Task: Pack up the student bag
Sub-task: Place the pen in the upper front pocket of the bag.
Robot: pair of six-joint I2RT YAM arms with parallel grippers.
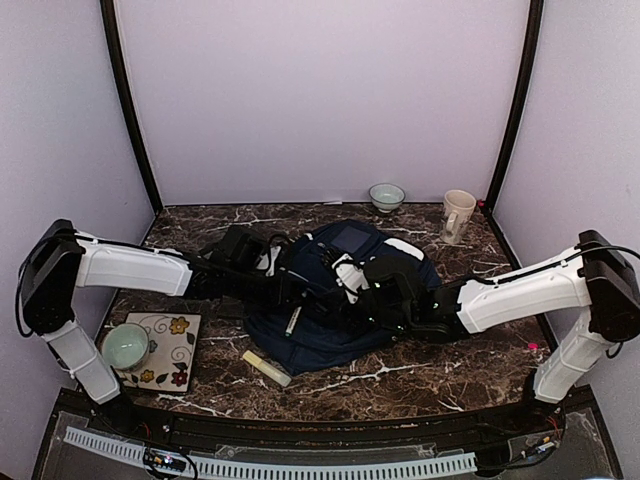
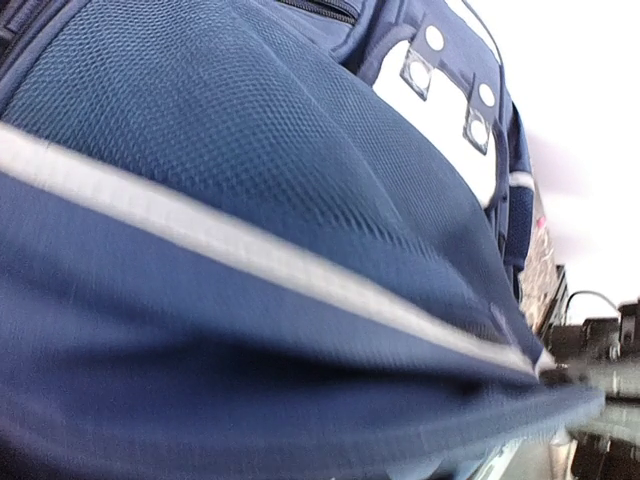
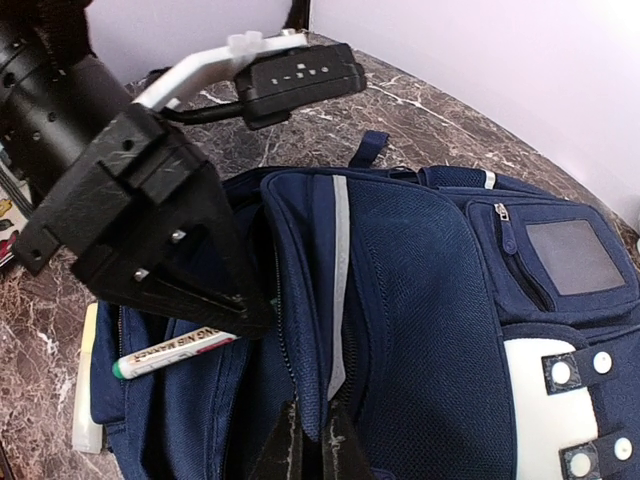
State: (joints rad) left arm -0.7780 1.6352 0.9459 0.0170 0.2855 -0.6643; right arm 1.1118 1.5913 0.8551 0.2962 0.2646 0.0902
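The student bag (image 1: 345, 335), a navy backpack with white stripes and a white patch, lies flat mid-table. My right gripper (image 3: 318, 448) is shut on the zipper edge of the bag (image 3: 420, 300) beside a white stripe. My left gripper (image 3: 252, 316) comes in from the left and is shut on a marker at the bag's opening. In the left wrist view blue mesh of the bag (image 2: 250, 180) fills the frame and hides the fingers. The marker in the left gripper is white with a green cap. From above, the right gripper (image 1: 352, 296) sits over the bag's middle.
A pale stick (image 1: 266, 368) lies on the marble just in front of the bag. A green bowl (image 1: 127, 345) stands on a flowered tile (image 1: 178, 350) at the front left. A small bowl (image 1: 386, 196) and a cream mug (image 1: 457, 215) stand by the back wall.
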